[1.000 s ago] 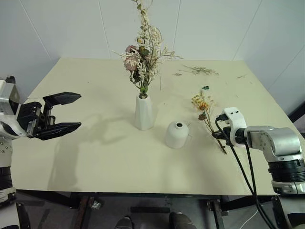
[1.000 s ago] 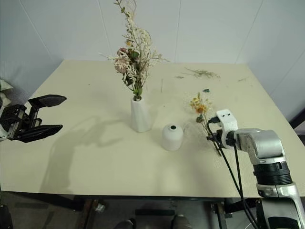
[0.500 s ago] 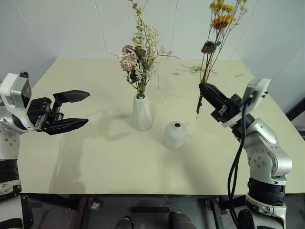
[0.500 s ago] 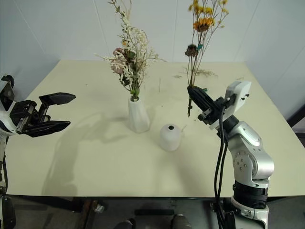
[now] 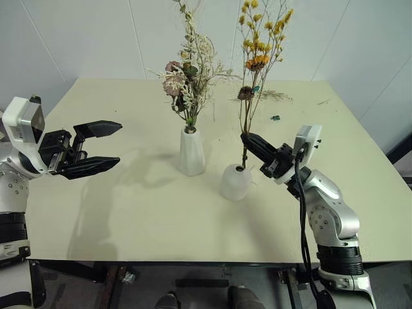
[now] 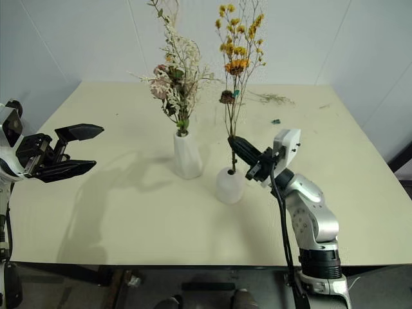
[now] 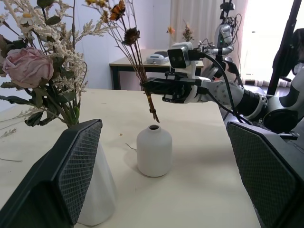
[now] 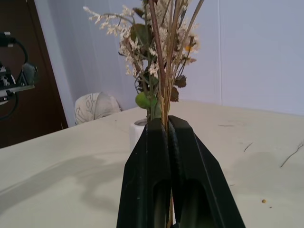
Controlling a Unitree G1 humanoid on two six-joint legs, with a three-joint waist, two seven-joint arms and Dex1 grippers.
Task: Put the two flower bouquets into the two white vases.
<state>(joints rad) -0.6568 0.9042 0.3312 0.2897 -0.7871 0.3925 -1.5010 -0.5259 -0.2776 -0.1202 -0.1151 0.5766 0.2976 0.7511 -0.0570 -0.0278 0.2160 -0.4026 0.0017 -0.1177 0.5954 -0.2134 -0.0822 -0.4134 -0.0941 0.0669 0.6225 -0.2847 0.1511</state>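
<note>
My right gripper (image 5: 246,138) is clamped on the stems of the thin dried yellow-orange sprig (image 5: 257,61), held near upright, heads toward 12 o'clock. Its cut ends hang just above the hole of the short round matte white vase (image 5: 235,182), which lies at about 7 o'clock from my fingertips; judged next move: straight down along the stem axis. The pink-and-white bouquet (image 5: 188,77) stands in the tall tapered white vase (image 5: 192,152). My left gripper (image 5: 106,146) hangs spread and empty, well apart at 9 o'clock.
</note>
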